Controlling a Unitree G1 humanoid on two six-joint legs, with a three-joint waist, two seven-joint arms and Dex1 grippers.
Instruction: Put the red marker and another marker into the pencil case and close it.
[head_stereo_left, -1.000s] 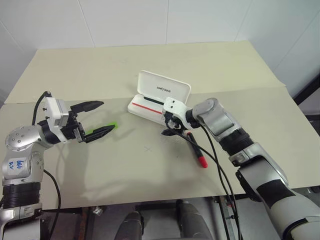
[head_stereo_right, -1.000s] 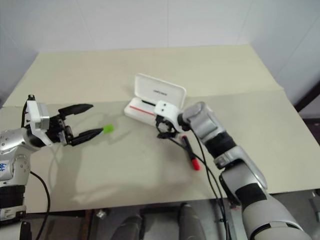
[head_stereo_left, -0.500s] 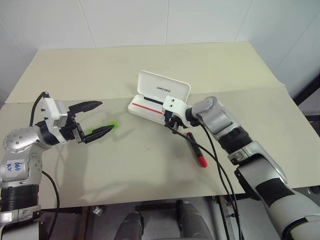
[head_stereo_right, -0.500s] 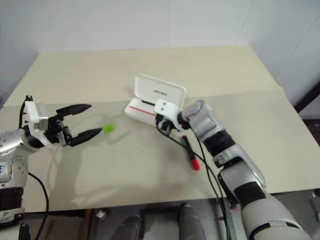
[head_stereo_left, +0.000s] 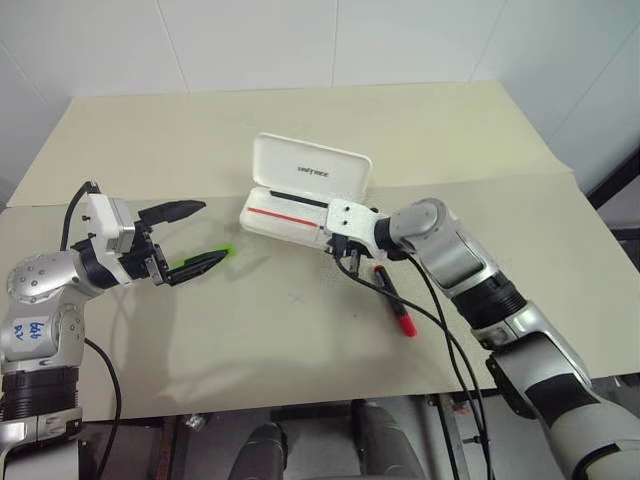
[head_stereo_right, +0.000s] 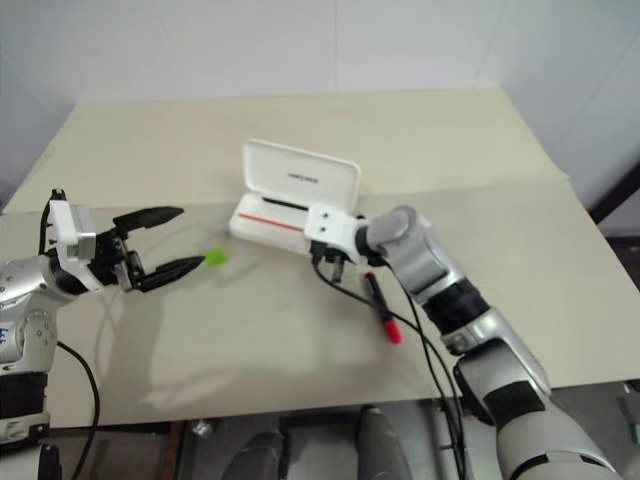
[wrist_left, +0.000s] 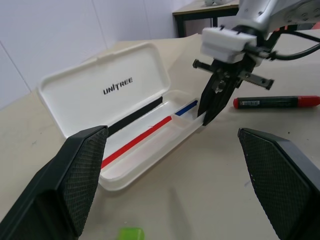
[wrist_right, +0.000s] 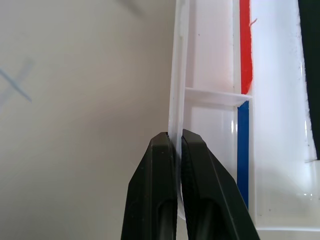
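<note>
my right gripper (wrist_right: 176, 145) has its two black fingers pressed together on the front wall of the pencil case (head_stereo_left: 300, 190), pinching the thin white rim of the tray between them. in the right wrist view one finger sits outside the wall and the other inside, near the small divider where the red line ends and the blue line begins. the case stands open on the beige table (head_stereo_left: 450, 140), its lid upright behind the tray with the dark lettering facing me. the tray has nothing in it that i can see apart from its red and blue line and a black strip along the back.

the red marker (head_stereo_left: 393, 300) lies on the table just beside my right gripper, on the side toward me, its black end nearer the case and its red end pointing away from it. it is apart from the case and from my fingers.

my left gripper (head_stereo_left: 195, 238) hangs over the left part of the table with its fingers spread wide, holding nothing. the green marker (head_stereo_left: 222, 251) shows just past the tip of the lower finger; from the head views it seems to lie on the table under the finger rather than touch it, but i cannot be sure. it is only a little apart from the case.
</note>
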